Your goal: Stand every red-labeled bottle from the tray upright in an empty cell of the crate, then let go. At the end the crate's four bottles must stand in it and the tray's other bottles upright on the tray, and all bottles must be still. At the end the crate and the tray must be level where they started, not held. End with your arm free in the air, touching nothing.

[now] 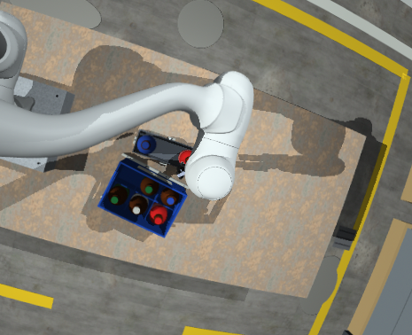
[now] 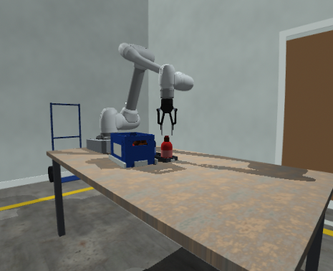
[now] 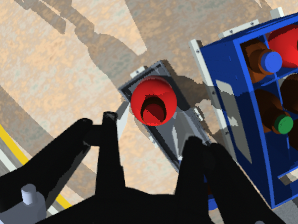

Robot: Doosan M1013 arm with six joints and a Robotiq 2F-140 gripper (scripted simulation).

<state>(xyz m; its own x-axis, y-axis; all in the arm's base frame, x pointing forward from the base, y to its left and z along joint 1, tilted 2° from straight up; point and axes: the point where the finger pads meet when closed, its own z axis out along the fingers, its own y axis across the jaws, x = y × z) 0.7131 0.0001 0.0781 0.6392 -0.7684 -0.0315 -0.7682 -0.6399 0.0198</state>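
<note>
A red bottle (image 2: 166, 148) stands upright on the dark tray (image 2: 166, 159) just right of the blue crate (image 2: 133, 148). My gripper (image 2: 167, 133) hangs straight above this bottle, fingers apart and empty, tips just over its cap. In the wrist view the bottle's red top (image 3: 153, 102) lies just ahead of my fingers. From above, the arm's wrist hides part of this bottle (image 1: 185, 156). A blue bottle (image 1: 145, 144) stands at the tray's other end. The crate (image 1: 143, 198) holds several brown bottles and one red bottle (image 1: 158, 216).
The robot's base (image 2: 97, 143) stands on the table behind the crate. A blue hand truck (image 2: 65, 125) stands beyond the table's far left corner. The table (image 2: 215, 193) stretches to the right of the tray.
</note>
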